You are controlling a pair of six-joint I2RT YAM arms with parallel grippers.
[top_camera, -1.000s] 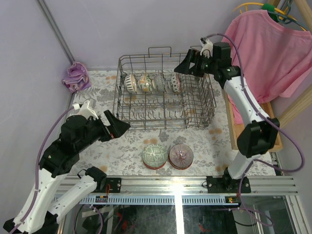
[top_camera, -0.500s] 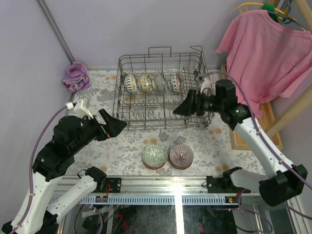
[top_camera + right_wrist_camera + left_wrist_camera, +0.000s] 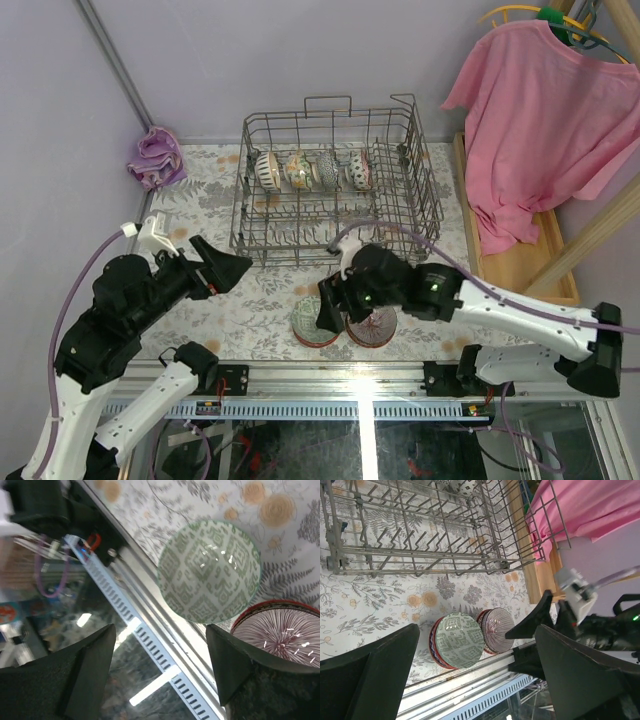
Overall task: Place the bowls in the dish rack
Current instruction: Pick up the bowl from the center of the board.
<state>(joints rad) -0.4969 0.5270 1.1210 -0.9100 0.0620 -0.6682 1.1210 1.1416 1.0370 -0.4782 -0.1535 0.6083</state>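
Four patterned bowls point(image 3: 298, 170) stand on edge in the back row of the grey wire dish rack point(image 3: 420, 200). In front of the rack sit two stacks of bowls, one topped by a green-patterned bowl point(image 3: 310, 322) point(image 3: 460, 640) point(image 3: 210, 572), the other by a purple-striped bowl point(image 3: 374, 324) point(image 3: 495, 625) point(image 3: 280, 630). My right gripper point(image 3: 328, 306) point(image 3: 162, 660) hovers open just over the green bowl's right side, nothing between its fingers. My left gripper point(image 3: 228, 268) point(image 3: 475, 680) hangs open left of the rack's front corner, pointing at the stacks.
A purple cloth point(image 3: 155, 158) lies at the back left. A pink shirt point(image 3: 540, 110) hangs at the right over a wooden tray point(image 3: 515, 265). The metal rail point(image 3: 360, 378) runs along the table's near edge right in front of the stacks.
My right arm has swung from above the rack's back right corner down to the green bowl at the front, its jaws narrowing a little. The left arm drifted slightly left.
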